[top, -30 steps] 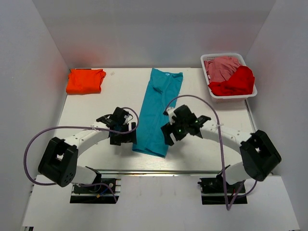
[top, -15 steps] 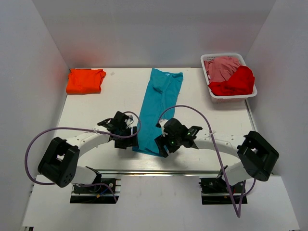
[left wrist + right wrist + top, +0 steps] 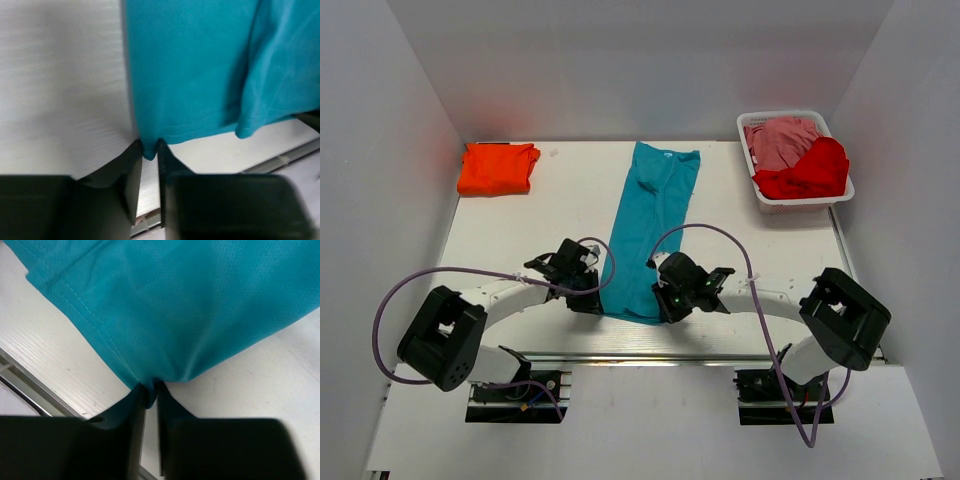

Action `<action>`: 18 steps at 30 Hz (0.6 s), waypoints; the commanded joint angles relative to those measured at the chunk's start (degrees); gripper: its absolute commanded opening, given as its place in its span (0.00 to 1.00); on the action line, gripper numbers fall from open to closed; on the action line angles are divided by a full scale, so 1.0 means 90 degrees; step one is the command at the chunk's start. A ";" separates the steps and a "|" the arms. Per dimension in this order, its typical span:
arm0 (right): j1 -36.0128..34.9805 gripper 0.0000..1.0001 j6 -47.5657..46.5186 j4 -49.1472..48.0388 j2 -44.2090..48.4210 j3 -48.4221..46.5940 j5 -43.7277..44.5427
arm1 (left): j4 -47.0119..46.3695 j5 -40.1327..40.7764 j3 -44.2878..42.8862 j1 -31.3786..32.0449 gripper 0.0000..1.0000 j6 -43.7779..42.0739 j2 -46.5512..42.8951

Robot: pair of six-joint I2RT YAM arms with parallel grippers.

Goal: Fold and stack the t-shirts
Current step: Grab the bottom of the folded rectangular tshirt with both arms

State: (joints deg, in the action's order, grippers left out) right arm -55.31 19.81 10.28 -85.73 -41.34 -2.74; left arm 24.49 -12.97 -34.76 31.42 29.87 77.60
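A teal t-shirt (image 3: 648, 225) lies as a long folded strip down the middle of the table. My left gripper (image 3: 596, 303) is shut on its near left hem corner (image 3: 149, 150). My right gripper (image 3: 662, 308) is shut on the near right hem corner (image 3: 151, 385), the cloth puckered between the fingers. An orange t-shirt (image 3: 497, 168) sits folded at the far left corner. Red (image 3: 810, 172) and pink (image 3: 780, 140) t-shirts lie crumpled in the basket.
A white basket (image 3: 760, 195) stands at the far right of the table. White walls close in the left, right and back sides. The table's near edge rail (image 3: 650, 352) runs just on the near side of both grippers.
Both grippers have moved toward the near hem of the teal t-shirt and shut on its two corners. The shirt's near end is now drawn slightly narrower.
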 commanded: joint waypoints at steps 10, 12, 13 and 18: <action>-0.0104 0.00 -0.0258 -0.0059 0.0228 0.0140 -0.1402 | -0.0094 -0.0677 0.0054 0.0278 0.00 -0.0096 -0.0467; -0.0163 0.00 -0.0258 0.0058 0.0394 0.0199 -0.1521 | 0.0197 -0.0678 0.0054 0.0278 0.00 -0.0096 -0.0750; -0.0153 0.00 -0.0258 0.0107 0.0501 0.0228 -0.1521 | 0.0286 -0.0678 0.0054 0.0278 0.00 -0.0096 -0.0829; -0.0124 0.00 -0.0365 0.0615 0.0717 0.0102 -0.1258 | 0.0229 -0.1126 -0.0083 0.0278 0.00 -0.0096 -0.0947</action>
State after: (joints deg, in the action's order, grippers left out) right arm -56.36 17.82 12.93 -80.88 -39.44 -13.61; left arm 26.55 -19.38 -34.28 33.71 29.50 70.32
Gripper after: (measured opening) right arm 0.011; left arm 0.019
